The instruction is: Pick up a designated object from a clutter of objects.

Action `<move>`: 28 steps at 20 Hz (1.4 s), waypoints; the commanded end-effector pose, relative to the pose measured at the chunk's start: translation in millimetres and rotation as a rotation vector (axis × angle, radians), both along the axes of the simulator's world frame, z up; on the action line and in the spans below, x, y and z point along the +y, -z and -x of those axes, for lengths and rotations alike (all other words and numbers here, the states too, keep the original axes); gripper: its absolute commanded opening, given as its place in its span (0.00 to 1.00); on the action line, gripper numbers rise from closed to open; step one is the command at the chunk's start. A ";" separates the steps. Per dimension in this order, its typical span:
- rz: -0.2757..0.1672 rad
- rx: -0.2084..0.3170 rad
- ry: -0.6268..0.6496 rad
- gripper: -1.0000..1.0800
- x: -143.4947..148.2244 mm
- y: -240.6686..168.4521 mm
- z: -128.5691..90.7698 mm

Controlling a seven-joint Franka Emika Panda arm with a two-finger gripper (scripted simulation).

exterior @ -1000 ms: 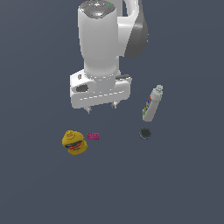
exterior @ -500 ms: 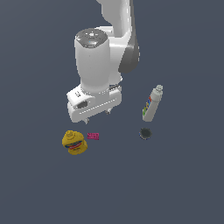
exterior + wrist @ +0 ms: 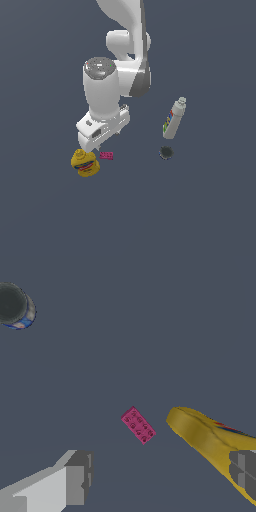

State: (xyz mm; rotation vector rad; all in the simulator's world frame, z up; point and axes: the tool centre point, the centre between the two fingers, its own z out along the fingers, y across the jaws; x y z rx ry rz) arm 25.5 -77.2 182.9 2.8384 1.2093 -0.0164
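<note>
The arm is the largest item: a white Panda descending from the top of the exterior view, its wrist housing low over the grey floor. No edges or corners of the floor are in view, so positions are given relative to neighbouring items.

The white bottle with a colourful label stands tilted towards the exterior view's right, well apart from the arm.

The yellow mustard bottle sits just below the wrist housing in the exterior view. In the wrist view its yellow rim lies close to one finger.

The gripper is over the floor between the mustard bottle and the brick area. Its fingers are spread wide and hold nothing; one pale finger and one darker finger tip appear at opposite sides of the wrist view with open floor between them.

The small dark round can lies near the base of the white bottle, apart from it.

The magenta brick is the smallest item. It lies flat on the floor just beside the mustard bottle, on the exterior view's right of it, not touching. In the wrist view the brick shows a studded top face, sits at an angle, and lies ahead of the gap between the fingers, untouched
</note>
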 end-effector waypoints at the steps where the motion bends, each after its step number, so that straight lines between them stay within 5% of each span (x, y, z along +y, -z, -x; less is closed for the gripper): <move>1: 0.000 0.006 -0.065 0.96 -4.2 11.5 0.6; 28: -0.044 0.033 -0.664 0.96 -30.0 114.1 17.2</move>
